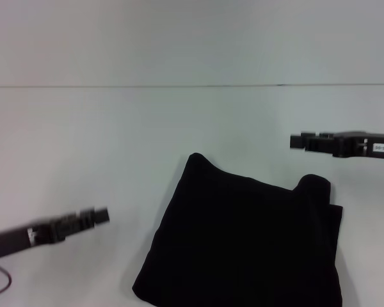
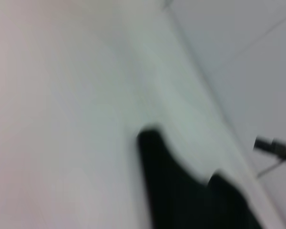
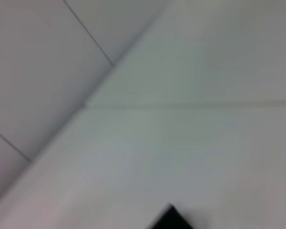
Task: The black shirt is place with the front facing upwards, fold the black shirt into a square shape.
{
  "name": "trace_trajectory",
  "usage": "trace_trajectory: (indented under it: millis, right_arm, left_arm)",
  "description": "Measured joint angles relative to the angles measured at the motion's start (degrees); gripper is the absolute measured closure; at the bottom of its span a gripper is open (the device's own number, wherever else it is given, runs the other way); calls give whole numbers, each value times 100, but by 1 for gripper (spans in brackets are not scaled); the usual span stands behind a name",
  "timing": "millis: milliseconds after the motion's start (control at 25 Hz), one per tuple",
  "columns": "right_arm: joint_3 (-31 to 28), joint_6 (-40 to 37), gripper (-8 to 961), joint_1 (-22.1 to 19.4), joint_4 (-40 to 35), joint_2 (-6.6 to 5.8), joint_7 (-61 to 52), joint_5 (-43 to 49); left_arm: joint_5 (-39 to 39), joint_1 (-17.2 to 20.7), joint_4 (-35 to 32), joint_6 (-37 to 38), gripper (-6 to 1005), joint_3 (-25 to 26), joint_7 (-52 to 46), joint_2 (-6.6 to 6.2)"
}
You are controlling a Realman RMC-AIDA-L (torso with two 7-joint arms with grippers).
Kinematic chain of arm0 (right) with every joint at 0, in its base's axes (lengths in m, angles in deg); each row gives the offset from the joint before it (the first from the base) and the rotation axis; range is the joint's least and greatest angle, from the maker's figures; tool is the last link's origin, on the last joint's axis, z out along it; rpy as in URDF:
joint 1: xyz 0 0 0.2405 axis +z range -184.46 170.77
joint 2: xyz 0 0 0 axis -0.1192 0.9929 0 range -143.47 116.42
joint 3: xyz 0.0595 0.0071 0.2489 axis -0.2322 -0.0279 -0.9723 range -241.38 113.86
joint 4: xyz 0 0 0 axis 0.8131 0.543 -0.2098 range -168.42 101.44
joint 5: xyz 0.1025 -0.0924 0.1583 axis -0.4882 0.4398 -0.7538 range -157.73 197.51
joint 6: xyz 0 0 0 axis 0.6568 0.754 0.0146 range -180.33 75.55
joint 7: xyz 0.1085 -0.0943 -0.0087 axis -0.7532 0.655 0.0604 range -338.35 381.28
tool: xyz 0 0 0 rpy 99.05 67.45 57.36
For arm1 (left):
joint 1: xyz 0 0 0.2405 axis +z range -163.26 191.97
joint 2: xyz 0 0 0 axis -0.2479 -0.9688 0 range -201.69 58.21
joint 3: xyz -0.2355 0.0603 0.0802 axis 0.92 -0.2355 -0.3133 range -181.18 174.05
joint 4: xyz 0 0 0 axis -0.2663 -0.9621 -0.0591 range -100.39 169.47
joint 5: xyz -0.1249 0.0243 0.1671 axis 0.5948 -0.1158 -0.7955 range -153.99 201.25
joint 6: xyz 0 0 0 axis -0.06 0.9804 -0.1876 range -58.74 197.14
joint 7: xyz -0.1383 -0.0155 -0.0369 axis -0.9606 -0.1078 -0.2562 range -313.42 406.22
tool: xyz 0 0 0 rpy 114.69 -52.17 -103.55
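Looking at the black shirt (image 1: 243,246) first, I see it lying on the white tabletop (image 1: 115,128), low and right of centre in the head view, already gathered into a compact, roughly four-sided bundle that runs off the near edge of that view. One far corner pokes up to a point, and along the right side a rolled flap sits a bit proud of the rest. I judge the folding close to finished: the shape is nearly square but skewed, so what remains is tidying.

My left tool (image 1: 101,215) hangs over bare tabletop well to the left of the shirt, and my right tool (image 1: 299,141) hovers beyond the shirt's far right corner. Neither touches the fabric or carries anything, and I cannot tell how wide either one stands. For the next move I would either flatten that right flap and square the pointed corner, or simply pull both arms back if the fold is accepted.

No lettering or neck label shows on the shirt. A small white tag on the right arm (image 1: 379,148) carries marks I cannot read.
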State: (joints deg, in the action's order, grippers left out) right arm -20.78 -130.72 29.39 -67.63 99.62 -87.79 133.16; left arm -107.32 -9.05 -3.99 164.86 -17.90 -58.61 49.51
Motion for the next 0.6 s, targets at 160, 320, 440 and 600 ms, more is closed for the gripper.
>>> trace_trajectory:
  millis: [160, 320, 440, 600]
  right_arm:
    - [-353, -828, 487, -361, 81, 93, 1395, -860]
    - [-521, -1674, 455, -746, 183, 273, 2596, -1608]
    - [-443, -1915, 431, -882, 198, 437, 2890, -1679]
    - [-91, -2150, 271, -796, 153, 459, 3124, -1192]
  left_arm:
    - [570, -84, 218, 430, 446, 159, 1442, -12]
    - [841, -251, 605, 443, 360, 205, 2869, 13]
    - [1071, -322, 988, 592, 295, 249, 3995, -11]
    - [1087, -440, 946, 993, 266, 131, 4261, -71]
